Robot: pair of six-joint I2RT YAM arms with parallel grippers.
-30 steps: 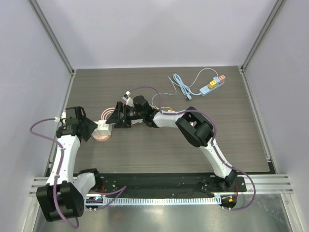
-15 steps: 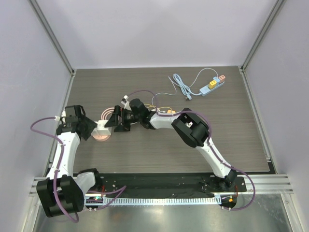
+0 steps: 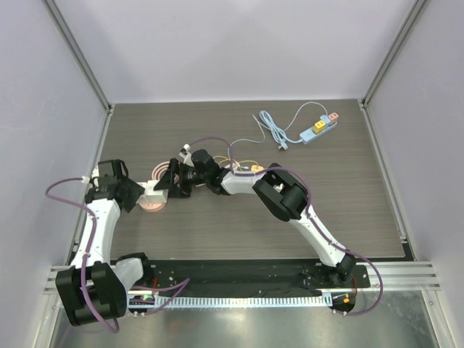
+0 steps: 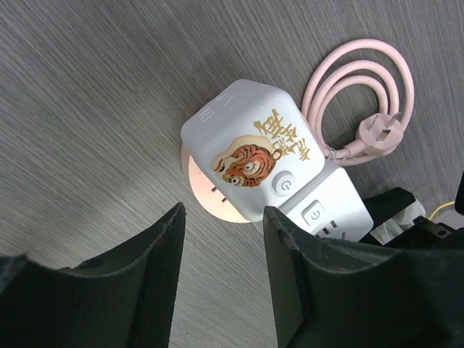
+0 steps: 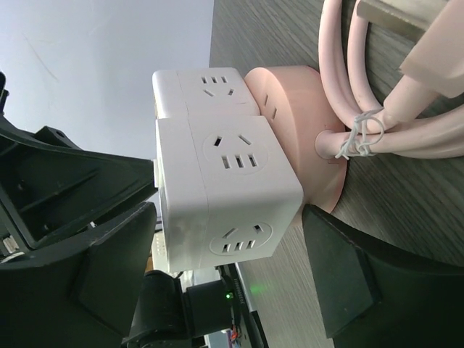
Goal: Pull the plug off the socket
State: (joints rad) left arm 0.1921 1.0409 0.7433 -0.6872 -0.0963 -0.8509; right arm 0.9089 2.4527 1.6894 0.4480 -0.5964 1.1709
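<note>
A white cube socket with a tiger picture (image 4: pixel 250 163) sits on a pink round base (image 4: pixel 206 199). A second white cube, the plug (image 4: pixel 330 210), is joined to its side. From above, both cubes (image 3: pixel 154 190) lie at the table's left. My right gripper (image 5: pixel 228 217) is open and straddles the plug (image 5: pixel 225 196), with a gap at its right finger (image 5: pixel 341 275). My left gripper (image 4: pixel 222 212) is open just short of the socket, with bare table between its fingers. From above it (image 3: pixel 139 194) sits left of the cubes and the right gripper (image 3: pixel 168 181) right of them.
A coiled pink cable with its own plug (image 4: pixel 362 94) lies beside the base. A blue power strip (image 3: pixel 319 127) and a light blue cord (image 3: pixel 272 127) lie at the far right. Thin yellow wires (image 3: pixel 246 165) run by the right forearm. Grey walls enclose the table.
My right gripper has slid left until its fingers flank the plug, and its jaws have narrowed slightly. The left arm has hardly moved.
</note>
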